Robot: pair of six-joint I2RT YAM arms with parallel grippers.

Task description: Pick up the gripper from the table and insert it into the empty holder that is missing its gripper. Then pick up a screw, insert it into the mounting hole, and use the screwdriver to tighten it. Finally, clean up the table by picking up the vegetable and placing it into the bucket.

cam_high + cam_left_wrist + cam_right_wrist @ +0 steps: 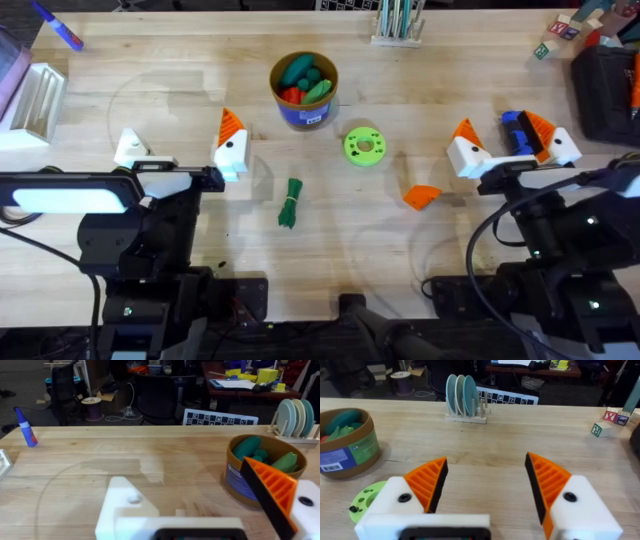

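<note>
A: Wedge, orange, loose on the worktop (150, 40): the gripper (421, 196) lies flat between the green disc (363, 146) and the right end effector (515, 143), touching neither. Nothing held yet.

B: End effector states?

A: Right one spread wide apart, empty, both orange pads (427, 483) fitted. Left end effector (180, 150) also apart and empty; one white block carries its orange tip, the other is the bare holder (130, 147).

B: How to do the pick well?

A: My judgement: the right arm is nearer. The wedge is thin and flat, so come down square over it, fingers across its narrow width, and close low to the wood so it doesn't skate. Keep clear of the disc. Grip it so the mating end stays free for the holder.

B: Other items?

A: Vegetable (290, 203) lies mid-worktop, well short of the bucket (304, 88). Screwdriver (516, 131) behind the right fingers.

B: Writing?

A: Bucket label has a barcode, text too small. Toy blocks (610, 420) show a "Y".
</note>
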